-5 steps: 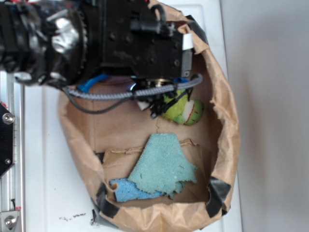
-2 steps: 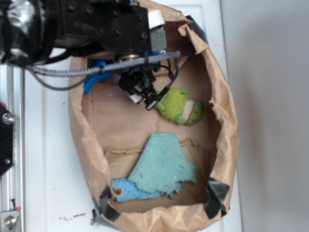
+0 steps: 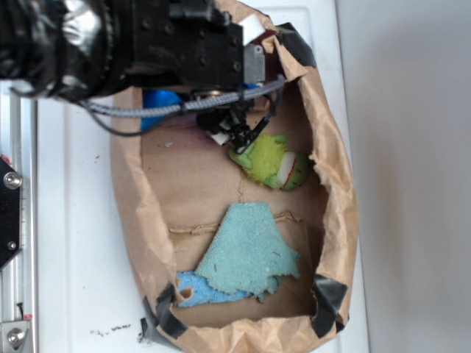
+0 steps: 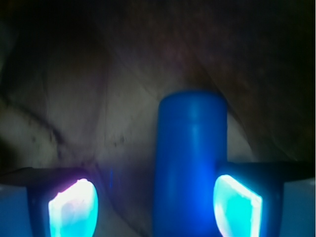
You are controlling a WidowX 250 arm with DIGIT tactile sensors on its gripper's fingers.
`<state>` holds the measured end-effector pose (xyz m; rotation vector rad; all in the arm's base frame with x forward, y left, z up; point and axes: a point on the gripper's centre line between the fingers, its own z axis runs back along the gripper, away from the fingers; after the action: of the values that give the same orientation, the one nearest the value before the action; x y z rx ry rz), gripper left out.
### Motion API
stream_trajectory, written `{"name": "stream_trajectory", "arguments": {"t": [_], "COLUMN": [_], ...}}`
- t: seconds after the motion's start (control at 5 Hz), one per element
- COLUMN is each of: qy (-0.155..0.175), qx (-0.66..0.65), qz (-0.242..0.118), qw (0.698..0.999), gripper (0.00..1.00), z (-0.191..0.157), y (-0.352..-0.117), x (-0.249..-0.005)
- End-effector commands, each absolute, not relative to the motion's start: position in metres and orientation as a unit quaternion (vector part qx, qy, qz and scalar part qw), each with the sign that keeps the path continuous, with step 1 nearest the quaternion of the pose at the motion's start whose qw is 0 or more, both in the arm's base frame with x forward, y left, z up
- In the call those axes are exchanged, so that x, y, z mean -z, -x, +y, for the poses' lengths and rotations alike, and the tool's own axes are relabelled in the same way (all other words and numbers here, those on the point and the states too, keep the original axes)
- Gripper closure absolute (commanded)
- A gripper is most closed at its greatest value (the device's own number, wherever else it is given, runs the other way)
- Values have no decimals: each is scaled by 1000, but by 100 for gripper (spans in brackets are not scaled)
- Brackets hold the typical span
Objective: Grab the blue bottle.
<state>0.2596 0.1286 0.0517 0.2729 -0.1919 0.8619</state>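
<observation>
The blue bottle (image 4: pixel 190 163) is a smooth bright blue cylinder. In the wrist view it lies between my open fingers, close against the right pad (image 4: pixel 236 207), with a wide gap to the left pad (image 4: pixel 73 210). My gripper (image 4: pixel 154 210) is open around it, low inside the brown paper bag (image 3: pixel 335 220). In the exterior view only a blue patch (image 3: pixel 160 101) shows under the black arm (image 3: pixel 184 44) at the bag's upper left end. The fingers themselves are hidden there.
A green plush toy (image 3: pixel 271 162) lies just right of the arm's cables. A teal ragged foam piece (image 3: pixel 250 250) and a flat blue sponge (image 3: pixel 202 290) lie at the bag's near end. The bag walls stand close on all sides, on a white surface (image 3: pixel 73 243).
The arm has pulled left from over the plush to the bag's upper left end, then lowered a little. The bag's left wall has shifted right. More of the plush shows.
</observation>
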Motion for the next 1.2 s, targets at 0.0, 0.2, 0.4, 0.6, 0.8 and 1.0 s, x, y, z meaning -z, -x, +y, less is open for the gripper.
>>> {"name": "stream_trajectory", "arguments": {"t": [0.0, 0.2, 0.4, 0.6, 0.8, 1.0], "qy": [-165, -163, -150, -138, -121, -86], "qx": [-412, -400, -403, -382, -333, -306], "qz": [-144, -146, -134, -142, -153, -160], "qw": [884, 890, 893, 903, 922, 935], "gripper": [0, 1, 100, 100, 100, 100], "z": [130, 129, 132, 135, 134, 122], "y": [-262, -258, -253, -248, -246, -263], "x": [-48, -50, -59, -61, -97, -125]}}
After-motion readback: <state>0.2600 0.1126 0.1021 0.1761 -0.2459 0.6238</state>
